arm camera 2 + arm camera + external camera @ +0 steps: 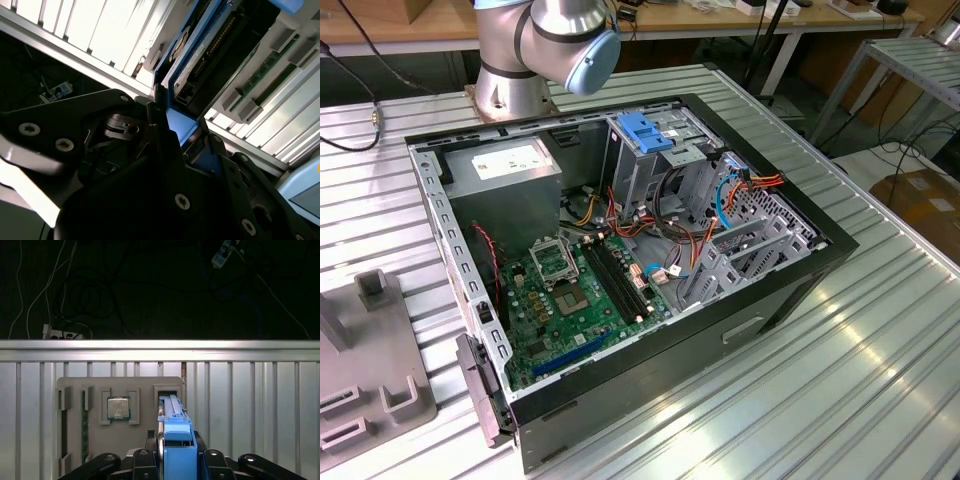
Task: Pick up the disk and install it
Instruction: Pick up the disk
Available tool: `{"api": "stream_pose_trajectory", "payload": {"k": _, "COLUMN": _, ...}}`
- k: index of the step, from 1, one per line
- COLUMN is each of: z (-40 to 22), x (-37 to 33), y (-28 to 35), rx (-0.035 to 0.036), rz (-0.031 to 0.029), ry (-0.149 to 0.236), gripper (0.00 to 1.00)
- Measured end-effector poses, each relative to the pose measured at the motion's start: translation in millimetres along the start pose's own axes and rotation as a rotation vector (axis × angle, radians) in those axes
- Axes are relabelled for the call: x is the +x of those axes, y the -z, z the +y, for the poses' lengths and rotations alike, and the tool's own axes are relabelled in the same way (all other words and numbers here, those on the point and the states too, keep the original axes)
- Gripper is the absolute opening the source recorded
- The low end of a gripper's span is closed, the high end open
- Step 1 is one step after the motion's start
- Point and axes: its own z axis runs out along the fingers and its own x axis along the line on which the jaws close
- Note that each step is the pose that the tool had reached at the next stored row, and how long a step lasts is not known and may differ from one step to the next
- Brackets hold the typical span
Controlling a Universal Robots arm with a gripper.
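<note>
One white label [505, 160] lies on top of the grey power supply [510, 180] in a corner of the open computer case [770, 300]. Its print is too small to make out. A second, pale label runs along the flat face of the disk [200, 55] in the second wrist view, and its writing cannot be made out either.

The disk [172, 415] is a thin dark slab framed by bright blue plastic rails, with a squarish blue tab at the end nearest the camera. It is held on end just above a slot of the grey holder tray [145, 385]. The tray lies on the slatted metal table [250, 405], close to one of the table's edges.

The gripper [177, 440] straddles the disk, its black jaws closed against the blue rails on either side. In the second wrist view one dark finger [160, 125] lies flat along the blue rail.

In the same tray a square processor chip [118, 408] sits in its own pocket just beside the disk's slot. Two memory sticks [64, 430] stand in narrow slots toward the tray's other end.

In the exterior view part of the tray [370, 380] shows at the exterior view's left, apart from the case. Inside the case are a green motherboard [570, 290] and a broad blue latch piece [647, 133] on the drive cage. The arm [550, 40] stands at the table's edge behind the case.
</note>
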Motion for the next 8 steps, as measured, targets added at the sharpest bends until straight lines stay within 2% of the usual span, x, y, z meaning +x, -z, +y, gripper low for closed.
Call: {"api": "stream_pose_trajectory", "payload": {"k": 8, "z": -0.3, "x": -0.1, "y": 10.8, "rx": -0.0015, "rz": 0.0001, "ry": 0.0, "gripper": 0.37}}
